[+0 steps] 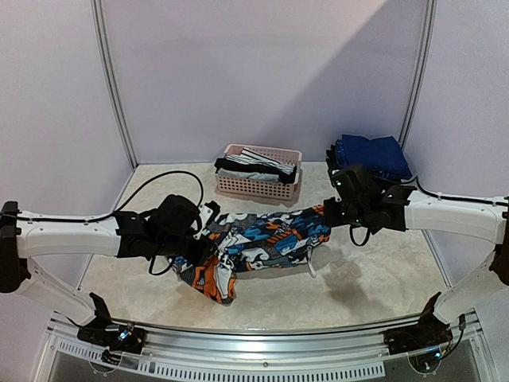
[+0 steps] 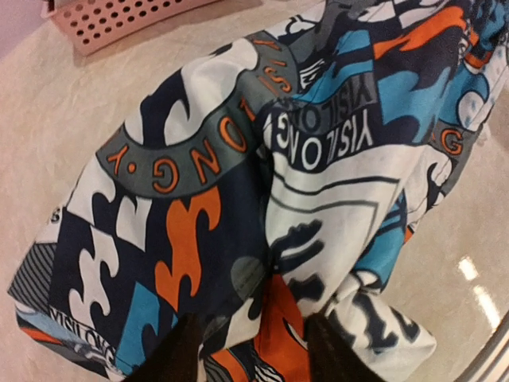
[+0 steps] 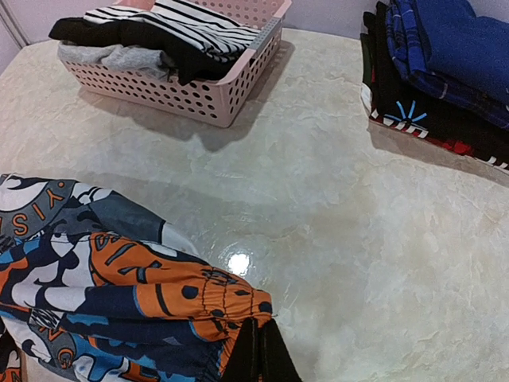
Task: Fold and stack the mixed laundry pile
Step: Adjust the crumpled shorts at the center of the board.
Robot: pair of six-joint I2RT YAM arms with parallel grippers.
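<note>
You have one garment in hand: the orange, blue, black and white patterned cloth piece (image 1: 266, 241) (image 2: 238, 199) (image 3: 119, 294), held by your right arm over the pale marbled surface (image 1: 366, 274) (image 3: 358, 223), with its left end drooping lower. The left jaws are opening over it, the two dark fingers (image 2: 187, 350) apart. The right jaws are pinched nearly together on the gathered orange hem. Behind it stands one pale pink perforated plastic basket (image 1: 258, 188) (image 3: 199, 99) holding a black-and-white striped piece (image 1: 261, 157) (image 3: 187, 20), a grey one and a black one. At the far right sits one folded stack of clothes (image 1: 374, 151) (image 3: 445, 64), blue on top and dark layers below; you cannot count its layers exactly.
</note>
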